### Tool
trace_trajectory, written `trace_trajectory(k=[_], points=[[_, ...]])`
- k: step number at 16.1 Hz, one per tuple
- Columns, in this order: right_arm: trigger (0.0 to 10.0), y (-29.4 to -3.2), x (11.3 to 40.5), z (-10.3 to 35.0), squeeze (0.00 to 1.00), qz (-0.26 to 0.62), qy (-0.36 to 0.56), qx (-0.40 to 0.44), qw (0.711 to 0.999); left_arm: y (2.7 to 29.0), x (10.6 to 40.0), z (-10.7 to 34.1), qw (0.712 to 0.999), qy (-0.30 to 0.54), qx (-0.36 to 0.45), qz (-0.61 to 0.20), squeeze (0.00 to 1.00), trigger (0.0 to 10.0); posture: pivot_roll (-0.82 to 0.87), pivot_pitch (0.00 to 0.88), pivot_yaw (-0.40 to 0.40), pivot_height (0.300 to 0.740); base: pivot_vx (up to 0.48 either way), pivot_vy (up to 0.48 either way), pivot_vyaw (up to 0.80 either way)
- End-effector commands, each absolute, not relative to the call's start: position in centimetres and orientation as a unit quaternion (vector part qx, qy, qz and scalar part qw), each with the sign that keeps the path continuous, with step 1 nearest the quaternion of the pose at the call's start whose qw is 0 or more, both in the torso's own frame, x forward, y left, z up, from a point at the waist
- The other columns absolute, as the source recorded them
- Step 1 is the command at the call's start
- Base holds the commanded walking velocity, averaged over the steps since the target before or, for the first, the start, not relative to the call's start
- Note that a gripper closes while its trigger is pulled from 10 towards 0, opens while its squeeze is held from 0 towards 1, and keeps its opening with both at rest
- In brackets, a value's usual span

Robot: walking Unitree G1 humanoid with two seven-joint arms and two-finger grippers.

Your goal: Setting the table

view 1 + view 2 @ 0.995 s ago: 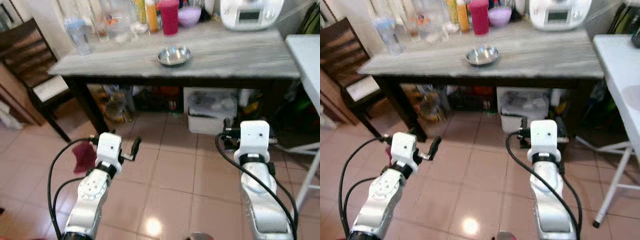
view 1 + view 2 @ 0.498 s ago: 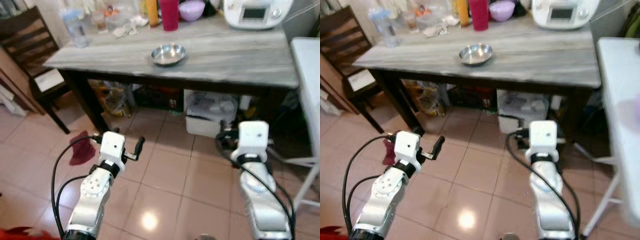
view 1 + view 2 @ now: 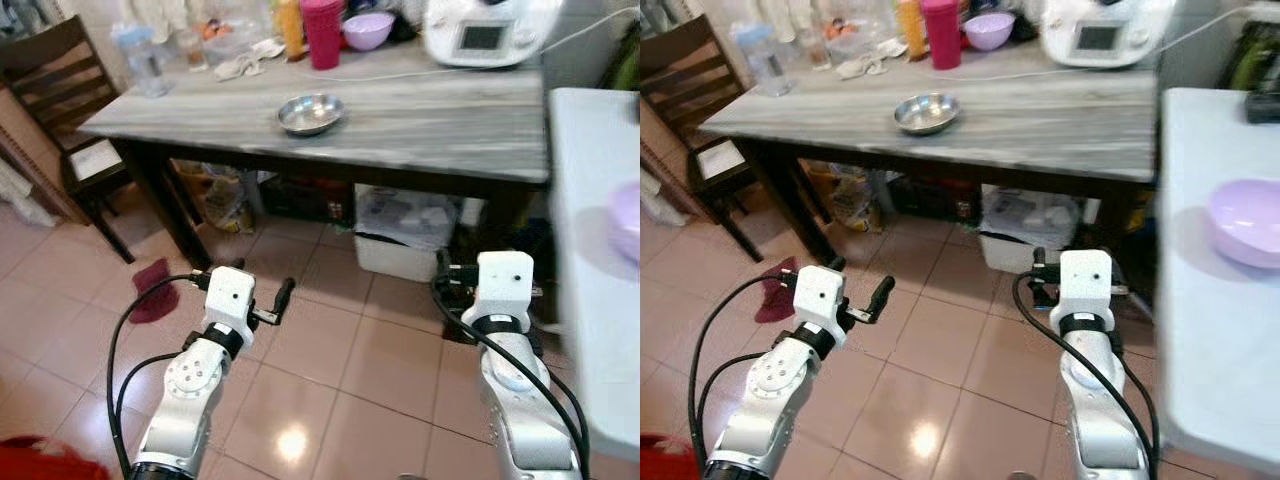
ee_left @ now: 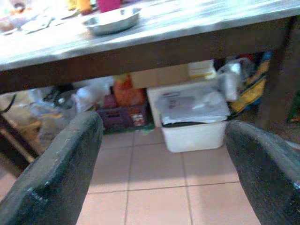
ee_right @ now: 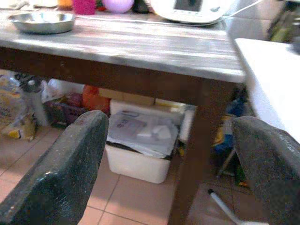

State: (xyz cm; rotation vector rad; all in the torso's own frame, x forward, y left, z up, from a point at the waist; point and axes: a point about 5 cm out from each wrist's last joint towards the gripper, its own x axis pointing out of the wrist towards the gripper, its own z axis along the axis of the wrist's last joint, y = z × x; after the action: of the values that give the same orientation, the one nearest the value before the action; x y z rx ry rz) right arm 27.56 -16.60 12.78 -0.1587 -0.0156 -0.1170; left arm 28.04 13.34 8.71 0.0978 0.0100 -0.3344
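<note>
Ahead, at the far left, a dark wooden chair (image 3: 62, 110) stood beside a long grey table (image 3: 420, 115), with a red cloth (image 3: 155, 291) on the tiled floor (image 3: 330, 400) near it. The left gripper (image 4: 161, 164) was held at about table-top height, short of the table, its 2 fingers (image 4: 61, 173) spread wide apart with nothing between them. On the table a steel bowl (image 3: 311, 112) sat near the front edge, well apart from both grippers; behind it were a red cup (image 3: 322, 32), a purple bowl (image 3: 368, 29) and a white appliance (image 3: 485, 30). A white bin (image 3: 410, 235) sat underneath. The right gripper (image 5: 173, 168) was held a little above table-top height, fingers (image 5: 70, 173) wide apart and empty. At far right a second purple bowl (image 3: 1245, 222) rested on a white table (image 3: 1210, 340).
</note>
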Motion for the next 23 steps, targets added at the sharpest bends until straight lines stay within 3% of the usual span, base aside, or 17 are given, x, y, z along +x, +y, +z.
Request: trace_trajectory(k=[1, 8, 18, 23], points=[[10.0, -16.2, 27.7, 13.1, 0.00, -0.051, -0.013, -0.071, 0.996, 14.2, 28.2, 8.8, 0.986, 0.007, 0.055, -0.156, 0.00, 10.0, -0.22, 0.080, 0.120, 0.740, 0.000, 0.000, -0.77], [10.0, -16.3, 27.6, 13.4, 0.00, -0.049, -0.020, -0.074, 0.996, 13.9, 28.2, 8.9, 0.985, 0.004, 0.045, -0.167, 0.00, 10.0, -0.22, 0.086, 0.118, 0.740, 0.000, 0.000, -0.78], [10.0, -15.0, 27.8, 13.0, 0.00, -0.011, -0.003, -0.073, 0.997, 13.9, 28.1, 8.9, 0.985, 0.004, 0.039, -0.170, 0.00, 10.0, -0.22, 0.083, 0.115, 0.740, 0.000, -0.223, 0.00], [10.0, -14.7, 27.6, 12.8, 0.00, -0.007, -0.004, -0.027, 1.000, 14.1, 28.3, 8.9, 0.984, 0.004, 0.042, -0.173, 0.00, 10.0, -0.22, 0.083, 0.122, 0.740, 0.000, -0.332, 0.00]])
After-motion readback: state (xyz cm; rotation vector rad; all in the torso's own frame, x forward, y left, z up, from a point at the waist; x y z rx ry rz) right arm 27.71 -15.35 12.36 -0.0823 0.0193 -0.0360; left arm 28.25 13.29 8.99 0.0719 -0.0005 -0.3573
